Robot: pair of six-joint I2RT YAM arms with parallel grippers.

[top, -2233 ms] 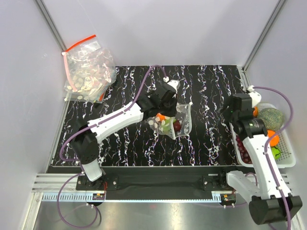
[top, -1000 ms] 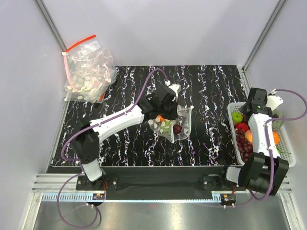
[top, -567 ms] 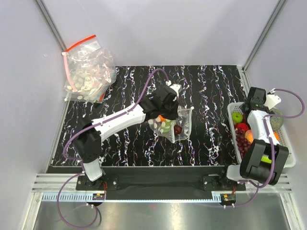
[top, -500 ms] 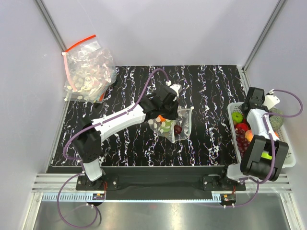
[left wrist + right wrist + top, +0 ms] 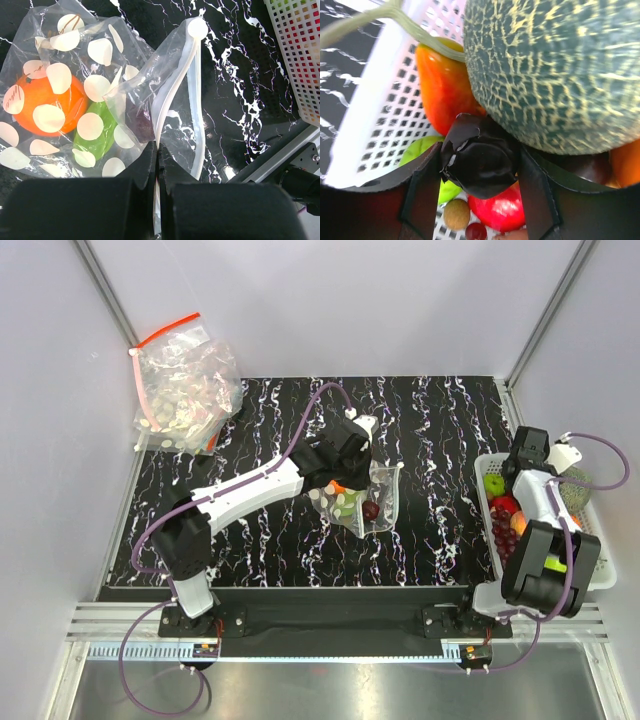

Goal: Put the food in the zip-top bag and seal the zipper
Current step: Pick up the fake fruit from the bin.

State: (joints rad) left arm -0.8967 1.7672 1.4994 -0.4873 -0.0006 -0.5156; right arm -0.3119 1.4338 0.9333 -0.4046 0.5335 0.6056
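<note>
The zip-top bag (image 5: 100,90), clear with white oval spots, lies on the black marbled table (image 5: 440,440) and holds an orange fruit (image 5: 45,105), a green piece (image 5: 97,135) and a dark purple one (image 5: 140,125). Its zipper (image 5: 192,100) gapes open as a pale loop. My left gripper (image 5: 157,147) is shut on the near lip of the bag (image 5: 365,502). My right gripper (image 5: 480,162) reaches down into the white basket (image 5: 380,115), and its fingers (image 5: 427,175) press both sides of a black wrinkled fruit (image 5: 480,155) lying among the other food.
The basket (image 5: 600,575) at the right table edge also holds a netted green melon (image 5: 560,70), an orange pepper-like piece (image 5: 442,85), a red fruit (image 5: 495,210), a green fruit and grapes. A heap of similar bags with a red strip (image 5: 185,375) sits at the back left.
My right gripper has sunk deeper into the basket and its jaws have narrowed from wide open onto the black fruit. The left gripper and the bag have stayed put.
</note>
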